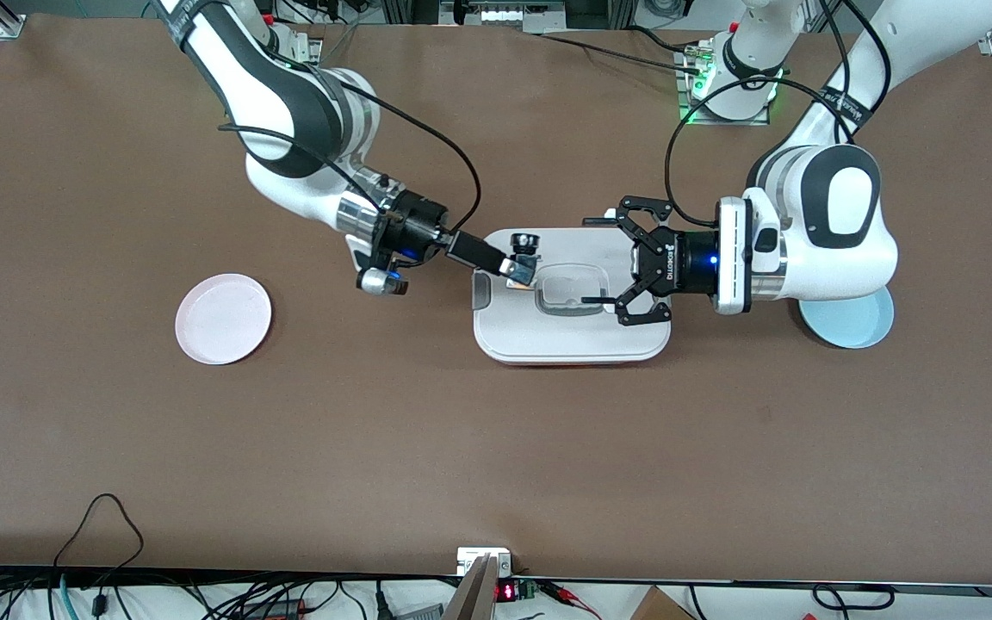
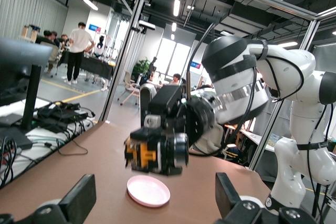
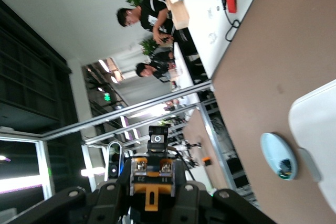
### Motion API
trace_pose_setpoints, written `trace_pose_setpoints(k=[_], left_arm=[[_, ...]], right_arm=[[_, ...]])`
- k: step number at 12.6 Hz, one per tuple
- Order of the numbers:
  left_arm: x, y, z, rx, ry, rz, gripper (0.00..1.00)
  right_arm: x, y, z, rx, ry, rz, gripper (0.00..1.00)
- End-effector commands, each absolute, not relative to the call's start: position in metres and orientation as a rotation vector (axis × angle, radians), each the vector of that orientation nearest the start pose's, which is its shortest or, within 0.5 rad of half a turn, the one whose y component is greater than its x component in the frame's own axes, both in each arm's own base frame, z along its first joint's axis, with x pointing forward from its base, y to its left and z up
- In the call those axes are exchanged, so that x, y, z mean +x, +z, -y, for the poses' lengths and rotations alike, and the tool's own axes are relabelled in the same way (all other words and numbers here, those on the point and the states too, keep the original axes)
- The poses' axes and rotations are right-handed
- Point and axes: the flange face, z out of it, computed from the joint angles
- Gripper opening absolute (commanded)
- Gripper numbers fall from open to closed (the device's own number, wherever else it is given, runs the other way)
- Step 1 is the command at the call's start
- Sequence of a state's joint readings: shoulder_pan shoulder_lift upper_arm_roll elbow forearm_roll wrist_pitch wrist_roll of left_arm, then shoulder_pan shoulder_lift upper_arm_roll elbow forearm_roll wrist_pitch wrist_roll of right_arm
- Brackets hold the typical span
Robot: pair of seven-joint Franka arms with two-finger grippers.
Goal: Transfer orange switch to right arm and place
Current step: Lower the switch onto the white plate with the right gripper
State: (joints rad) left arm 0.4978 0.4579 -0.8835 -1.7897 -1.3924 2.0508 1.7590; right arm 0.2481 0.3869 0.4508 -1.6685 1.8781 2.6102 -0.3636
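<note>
The orange switch (image 1: 517, 277), a tiny black block with an orange end, is held between the slim black fingers of my right gripper (image 1: 515, 269), over the white tray's (image 1: 569, 340) edge toward the right arm's end. The right wrist view shows the switch (image 3: 151, 181) clamped in my right gripper (image 3: 152, 200), orange tab showing. My left gripper (image 1: 604, 261), the linkage claw, is open and empty over the tray's other end, facing the switch with a gap between them. In the left wrist view the switch (image 2: 143, 156) hangs ahead of my open left gripper (image 2: 155, 203).
A shallow handle recess is moulded into the tray. A pink plate (image 1: 223, 319) lies toward the right arm's end and also shows in the left wrist view (image 2: 148, 190). A light blue plate (image 1: 849, 320) lies under the left arm, holding a small dark item (image 3: 285, 166).
</note>
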Motion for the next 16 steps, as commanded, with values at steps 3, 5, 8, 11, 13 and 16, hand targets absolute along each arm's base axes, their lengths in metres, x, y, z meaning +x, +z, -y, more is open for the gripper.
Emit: trace_pose_setpoints(k=[3,5,8,11,13,16], left_arm=[[0.605,0.491,0.222,1.626,0.688,1.017,1.00],[0.599,0.499,0.218,1.775,0.546,0.990,1.00],[0.598,0.512,0.210,1.974,0.335,1.004,1.00],[0.599,0.520,0.191,2.220,0.158,1.078,1.00],[0.598,0.531,0.172,2.338,0.058,1.117,1.00],[0.596,0.548,0.144,2.573,-0.097,1.125,1.00]], right_arm=[[0.561,0.462,-0.315,-2.005,-0.008,-0.307,0.00],[0.576,0.454,-0.261,-2.197,0.017,-0.173,0.00],[0.583,0.441,-0.194,-2.573,0.034,0.074,0.00],[0.586,0.416,-0.144,-2.865,0.057,0.304,0.00],[0.583,0.383,-0.105,-3.034,0.077,0.408,0.00],[0.570,0.323,-0.060,-3.119,-0.002,0.452,0.00]])
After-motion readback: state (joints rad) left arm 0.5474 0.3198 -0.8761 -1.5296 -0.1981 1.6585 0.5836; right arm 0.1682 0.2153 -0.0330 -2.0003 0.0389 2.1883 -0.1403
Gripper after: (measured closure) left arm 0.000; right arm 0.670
